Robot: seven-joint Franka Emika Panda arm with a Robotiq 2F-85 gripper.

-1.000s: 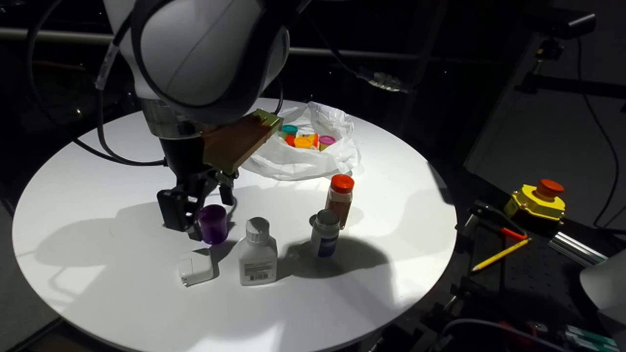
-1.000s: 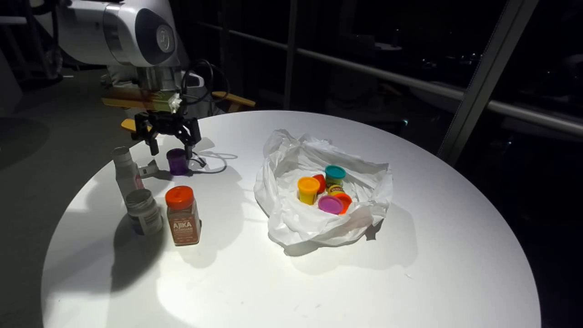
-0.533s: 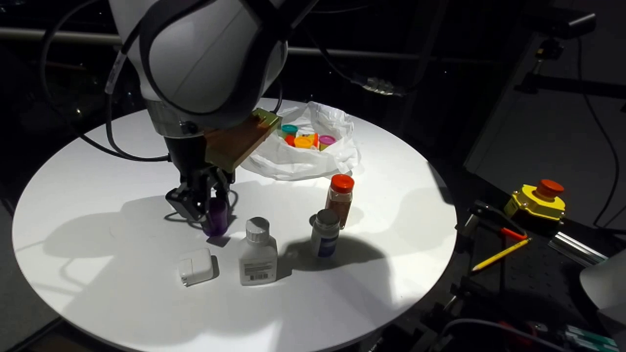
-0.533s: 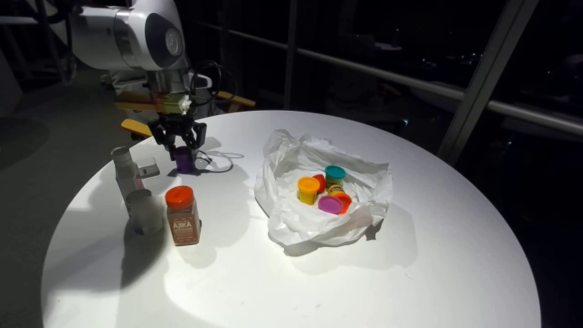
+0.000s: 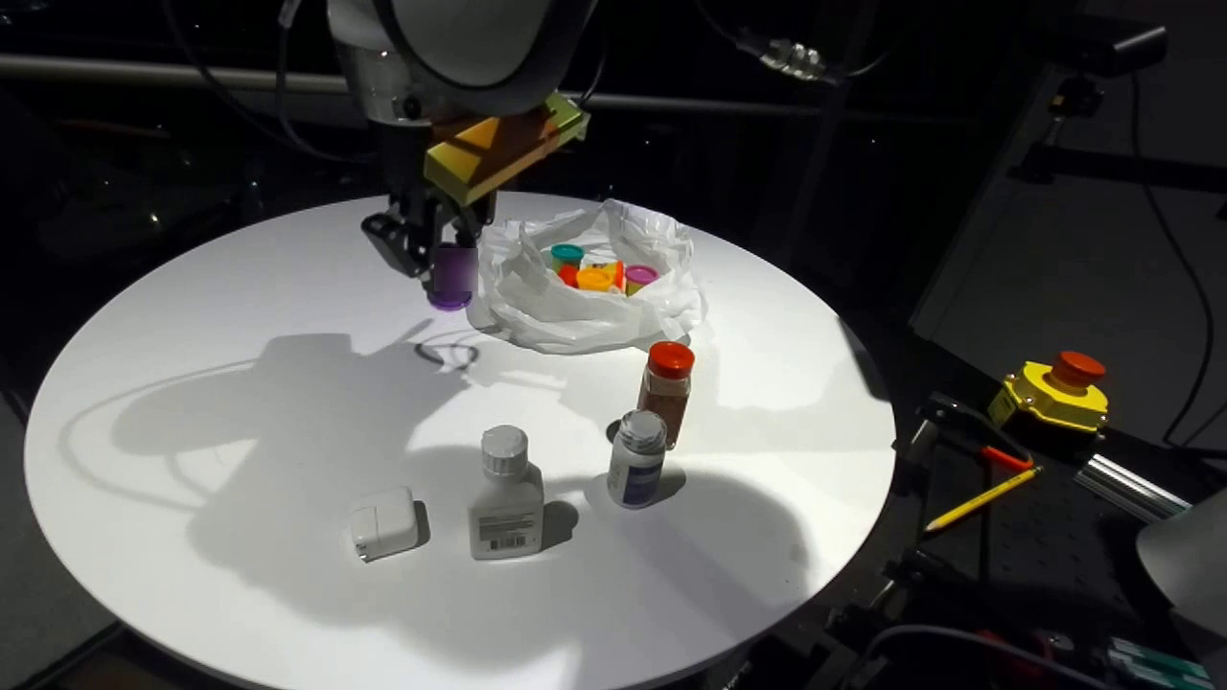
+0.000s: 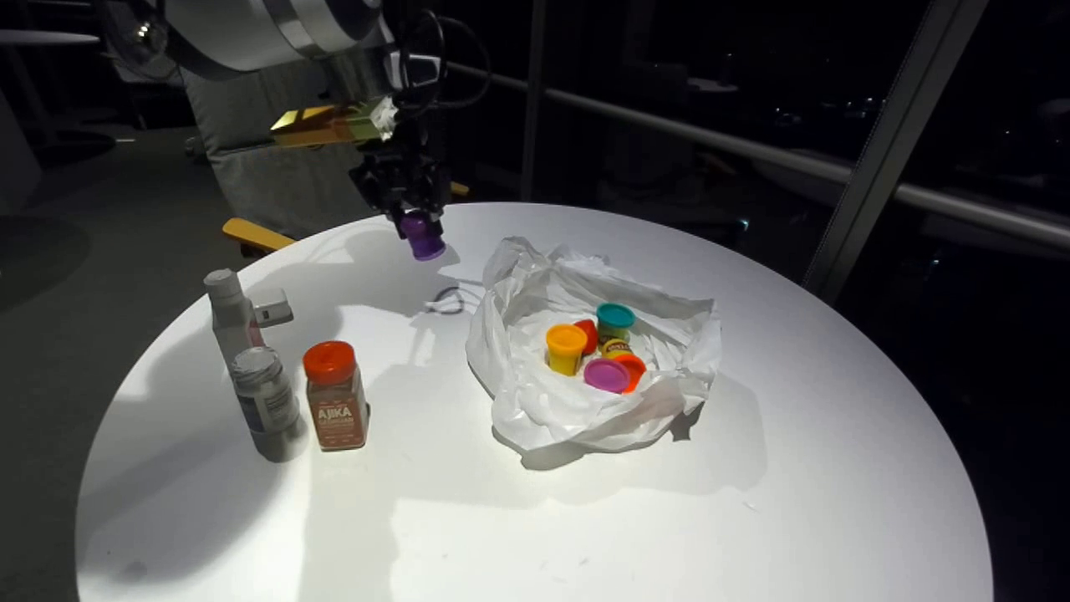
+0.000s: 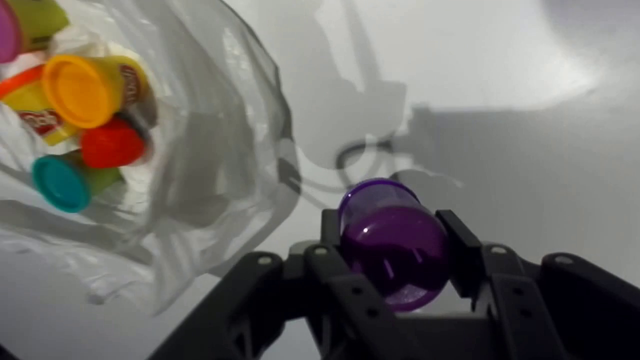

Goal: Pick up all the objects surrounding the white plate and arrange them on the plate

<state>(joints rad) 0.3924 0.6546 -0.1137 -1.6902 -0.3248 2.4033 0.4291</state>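
My gripper (image 7: 390, 235) is shut on a glossy purple cup (image 7: 397, 245), a finger pad on either side. In both exterior views this cup (image 6: 424, 238) hangs tilted above the table, just beside the crinkled white plastic bag (image 5: 575, 331). Inside the bag lie a teal-lidded tub (image 6: 615, 316), an orange-lidded tub (image 6: 566, 351), a red piece (image 6: 588, 336), a purple-lidded tub (image 6: 606, 376) and an orange-red-lidded one (image 6: 633, 370). Outside it stand a white bottle (image 5: 506, 517), a smaller white bottle (image 5: 637, 470), a red-lidded spice jar (image 6: 337, 410) and a white block (image 5: 385, 522).
The round white tabletop (image 5: 240, 613) carries everything, its edge curving all around. Beyond it, a black surface holds a yellow box with a red button (image 5: 1054, 398) and a pencil (image 5: 983, 498). A yellowish block (image 5: 503, 149) is fixed to the wrist, and cables loop around the arm.
The jaws have closed on the purple cup, which stood on the table near the white block. Arm and cup have risen and travelled toward the bag. The other objects stand where they were.
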